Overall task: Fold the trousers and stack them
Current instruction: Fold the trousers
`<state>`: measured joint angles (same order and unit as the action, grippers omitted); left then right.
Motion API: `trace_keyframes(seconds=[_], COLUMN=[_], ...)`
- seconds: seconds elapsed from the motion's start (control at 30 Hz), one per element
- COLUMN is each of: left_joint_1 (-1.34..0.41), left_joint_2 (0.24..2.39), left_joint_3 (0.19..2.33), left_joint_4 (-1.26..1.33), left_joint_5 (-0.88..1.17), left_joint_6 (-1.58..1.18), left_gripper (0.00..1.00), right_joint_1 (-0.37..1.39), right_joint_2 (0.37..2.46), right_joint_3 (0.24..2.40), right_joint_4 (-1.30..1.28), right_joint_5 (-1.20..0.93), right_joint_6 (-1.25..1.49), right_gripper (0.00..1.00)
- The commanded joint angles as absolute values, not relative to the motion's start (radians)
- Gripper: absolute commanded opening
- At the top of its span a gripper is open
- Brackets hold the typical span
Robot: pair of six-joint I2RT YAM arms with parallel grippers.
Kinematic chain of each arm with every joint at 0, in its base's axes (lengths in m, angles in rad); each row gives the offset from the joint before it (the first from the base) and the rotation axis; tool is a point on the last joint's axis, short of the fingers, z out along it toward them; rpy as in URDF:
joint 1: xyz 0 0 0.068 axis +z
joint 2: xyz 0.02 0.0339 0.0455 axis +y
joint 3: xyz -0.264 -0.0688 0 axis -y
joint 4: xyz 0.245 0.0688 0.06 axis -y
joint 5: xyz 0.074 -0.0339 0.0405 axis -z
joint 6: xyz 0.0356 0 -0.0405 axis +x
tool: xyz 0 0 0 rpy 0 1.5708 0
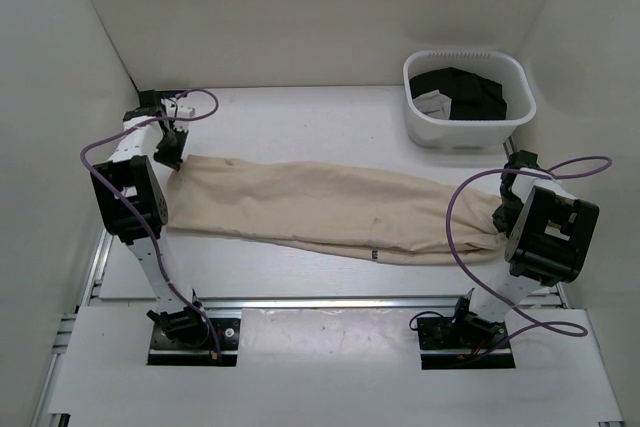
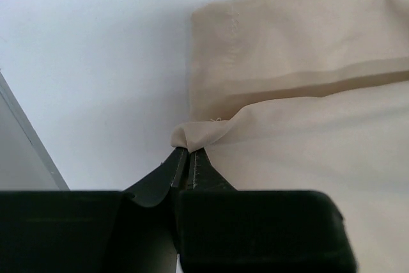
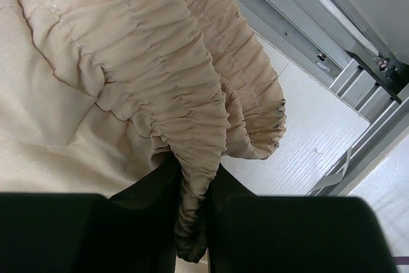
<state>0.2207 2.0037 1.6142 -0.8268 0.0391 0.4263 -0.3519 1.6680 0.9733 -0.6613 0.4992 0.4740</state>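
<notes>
Well, the trousers (image 1: 320, 209) lie stretched long across the middle of the tabletop (image 1: 300, 112). One leg seems to be laid over the other, with the hems at the left end and the gathered waistband (image 3: 160, 62) at the right. Each arm has hold of one end.

The left pincer (image 2: 188, 158) is closed tight on a small corner of the hem. The cloth bunches into a little nub between its tips, while the rest of that end lies flat on the white surface just beyond. The right pincer (image 3: 195, 187) is clamped narrow on a fold of the elastic waistband, which loops up over it close to the metal rail (image 3: 307, 49) at the side.

To my eye, gripping both ends like this keeps the garment taut and straight, so that one end could be carried over onto the other for a clean half-fold. That looks like the step in hand, and no crosswise fold is made yet. The left grip takes very little fabric and might slip under tension.

A white basket (image 1: 420, 127) holding black garments (image 1: 465, 92) stands at the far right, apart from the beige cloth.
</notes>
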Motion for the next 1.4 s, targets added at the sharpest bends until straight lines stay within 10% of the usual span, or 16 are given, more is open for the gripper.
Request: trace_keyframes(seconds=[0.0, 0.53, 1.0, 1.37], left_joint_1=[0.218, 0.218, 0.218, 0.218], left_joint_2=[2.06, 2.027, 2.055, 2.036], left_joint_3=[1.669, 1.546, 1.417, 1.408], left_joint_4=[-0.792, -0.848, -0.857, -0.857], left_joint_5=[-0.034, -0.184, -0.13, -0.13], left_joint_6=[0.405, 0.416, 0.377, 0.387], left_gripper=[0.15, 0.63, 0.63, 0.63], right_joint_1=[-0.356, -0.073, 1.049, 1.21], right_joint_2=[1.671, 1.428, 1.88, 2.12], right_joint_3=[0.96, 1.126, 1.647, 1.845], right_joint_4=[-0.729, -0.837, -1.345, -1.166], right_joint_5=[0.544, 0.886, 1.114, 1.005], right_joint_6=[0.442, 0.454, 0.928, 0.825], right_gripper=[0.0, 0.0, 0.0, 0.0])
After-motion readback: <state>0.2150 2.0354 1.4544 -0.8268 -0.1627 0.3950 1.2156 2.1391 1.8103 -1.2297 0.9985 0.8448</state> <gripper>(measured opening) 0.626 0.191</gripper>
